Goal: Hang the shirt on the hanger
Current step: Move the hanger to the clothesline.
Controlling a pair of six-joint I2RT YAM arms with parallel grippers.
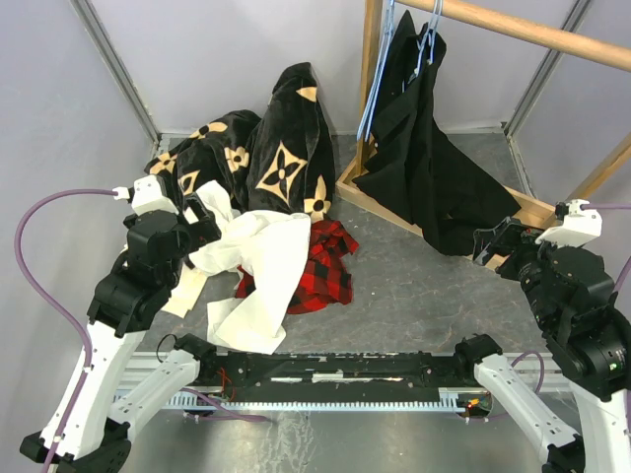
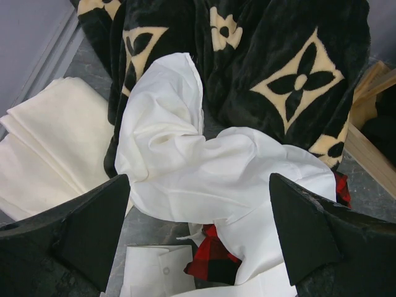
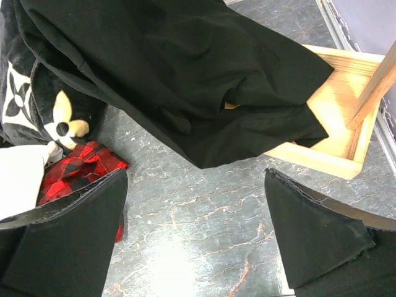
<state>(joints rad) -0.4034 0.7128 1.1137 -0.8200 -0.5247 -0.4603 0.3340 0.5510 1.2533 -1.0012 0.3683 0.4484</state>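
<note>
**2 end effectors spread wide over a crumpled shirt (image 1: 258, 266)**

All of the white cloth lies in a loose heap on the table (image 1: 414, 296), on the left arm's side. It is draped partly over a red-and-black plaid shirt (image 1: 320, 266) and touches the flower-marked garment (image 1: 266, 148) piled behind it. The left end effector (image 2: 198, 185) hovers well above the heap, jaws wide apart and holding nothing. The right end effector (image 3: 195, 179), just as wide and just as empty, hangs over bare table near the hem of a black garment (image 1: 424, 168) hung on the wooden rack (image 1: 513, 25). The hanger (image 1: 372, 89), a thin light-blue wire, hangs beside the rack's upright, well apart from the shirt.

The cloth looks thin, light and limp. Pinched at 1 point, it would likely sag into a long drape instead of keeping its shape, and it could drag the plaid shirt along. A buttoned cuff (image 2: 154, 266) shows at the near edge in the left wrist view, but the collar cannot be picked out among the folds. The soundest hold, by this onlooker's reckoning, is at the collar or a shoulder seam, with 2 holds to spread the yoke. Failing that, a pinch on the raised fold under the left end effector would lift the heap and bring the collar into view. The wire hanger looks likely to swing at a touch.
</note>
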